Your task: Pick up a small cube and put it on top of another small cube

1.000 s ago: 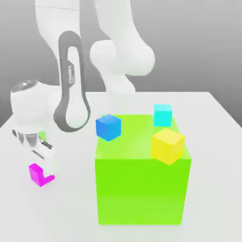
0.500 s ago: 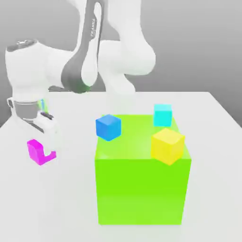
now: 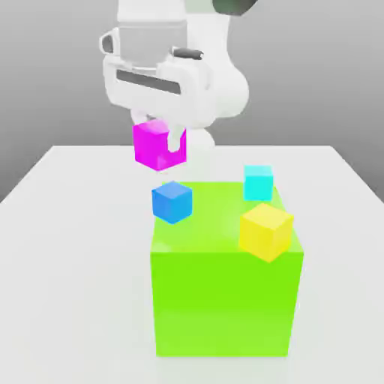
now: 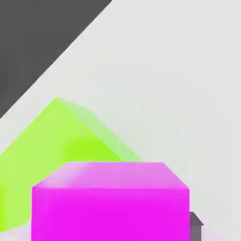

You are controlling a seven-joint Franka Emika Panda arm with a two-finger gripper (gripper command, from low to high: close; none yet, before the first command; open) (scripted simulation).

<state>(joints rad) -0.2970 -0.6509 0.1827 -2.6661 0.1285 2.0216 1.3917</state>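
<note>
Carrying the magenta cube (image 3: 157, 145) aloft, pinched between the fingers of the gripper (image 3: 162, 142), well clear of the table (image 3: 67, 225). Held high presumably to clear the big lime-green cube (image 3: 225, 292) and whatever sits on it before coming down on a target.

Position in exterior view: hangs above and slightly toward that view's left of the blue cube (image 3: 172, 201), not touching it. Judged step: transport toward a stacking target; blue looks like the nearest candidate (a guess only, target not confirmed). Release not yet done.

Other small cubes: yellow cube (image 3: 265, 230) at the near right corner region of the green top, cyan cube (image 3: 258, 182) further back. Blue appears to overhang or sit by the green block's far-left corner; exact contact cannot be told.

Hand view: magenta cube (image 4: 110, 202) sits close under the cam, top face and front face visible, green block (image 4: 56, 141) beyond it, a bit of dark finger (image 4: 195, 226) at its side.

Materials/shapes: all cubes plain, sharp-edged, glossy, uniform colour, no markings. Table matte white. Arm white w/ dark grey trim.

Risk (judgement): small flat faces, so any offset at release could tip the stack.
</note>
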